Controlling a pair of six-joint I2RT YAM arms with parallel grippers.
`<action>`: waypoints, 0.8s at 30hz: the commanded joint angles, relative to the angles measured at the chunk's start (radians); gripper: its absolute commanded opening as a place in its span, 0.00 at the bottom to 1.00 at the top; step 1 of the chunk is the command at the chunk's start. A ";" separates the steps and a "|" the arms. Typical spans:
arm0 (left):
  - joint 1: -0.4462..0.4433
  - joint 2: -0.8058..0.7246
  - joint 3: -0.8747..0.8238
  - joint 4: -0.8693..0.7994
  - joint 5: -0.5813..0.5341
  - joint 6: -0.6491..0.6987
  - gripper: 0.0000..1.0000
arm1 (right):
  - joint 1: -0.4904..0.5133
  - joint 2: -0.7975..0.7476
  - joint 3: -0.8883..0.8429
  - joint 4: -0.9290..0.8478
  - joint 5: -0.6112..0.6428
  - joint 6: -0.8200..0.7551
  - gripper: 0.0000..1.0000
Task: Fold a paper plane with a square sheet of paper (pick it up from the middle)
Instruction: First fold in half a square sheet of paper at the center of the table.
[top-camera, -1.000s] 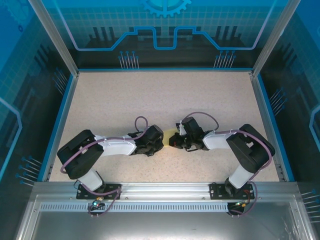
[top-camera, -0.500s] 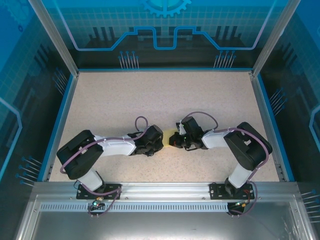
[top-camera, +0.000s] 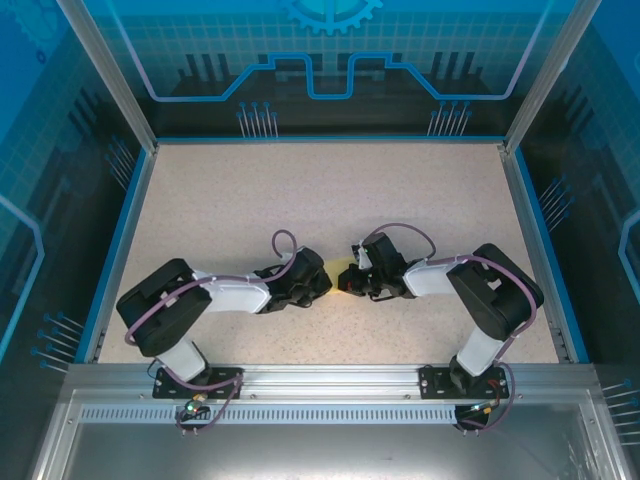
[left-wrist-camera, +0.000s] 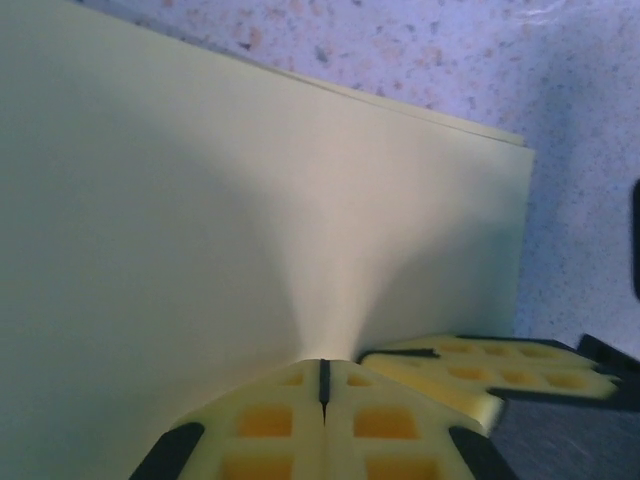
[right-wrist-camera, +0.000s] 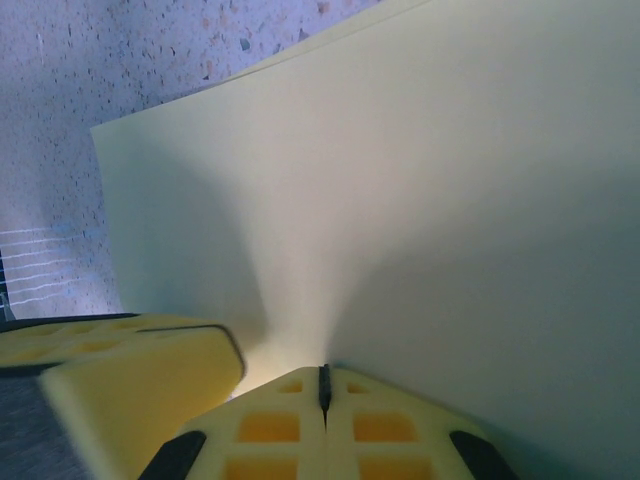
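Both hands pinch the square sheet of paper (top-camera: 344, 271) low on the counter (top-camera: 300, 190), a little toward 6 o'clock from its centre.

From overhead I see the sheet as a pale yellow sliver between the two hands. The left hand (top-camera: 324, 284) reaches in from 9 o'clock and the right hand (top-camera: 347, 285) from 3 o'clock, their tips nearly meeting. On my left wrist view the sheet (left-wrist-camera: 250, 230) spreads toward 12 o'clock and puckers into the seam of the left hand (left-wrist-camera: 323, 385), whose pads are pressed together on it. The right hand's fingers (left-wrist-camera: 500, 365) sit just beside, at 4 o'clock. On my right wrist view the same pucker runs into the right hand (right-wrist-camera: 323, 385), likewise clamped on the sheet (right-wrist-camera: 420, 180). The left hand's fingers (right-wrist-camera: 130, 355) show at 8 o'clock.
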 joint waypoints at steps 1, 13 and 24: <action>0.003 0.036 0.002 0.041 -0.009 -0.061 0.00 | 0.000 0.049 -0.019 -0.085 0.050 0.006 0.00; -0.035 -0.036 -0.217 -0.006 -0.195 -0.262 0.00 | -0.020 0.068 -0.009 -0.174 0.110 0.011 0.00; -0.047 -0.181 -0.386 -0.114 -0.319 -0.407 0.00 | -0.048 0.090 -0.011 -0.197 0.126 0.013 0.00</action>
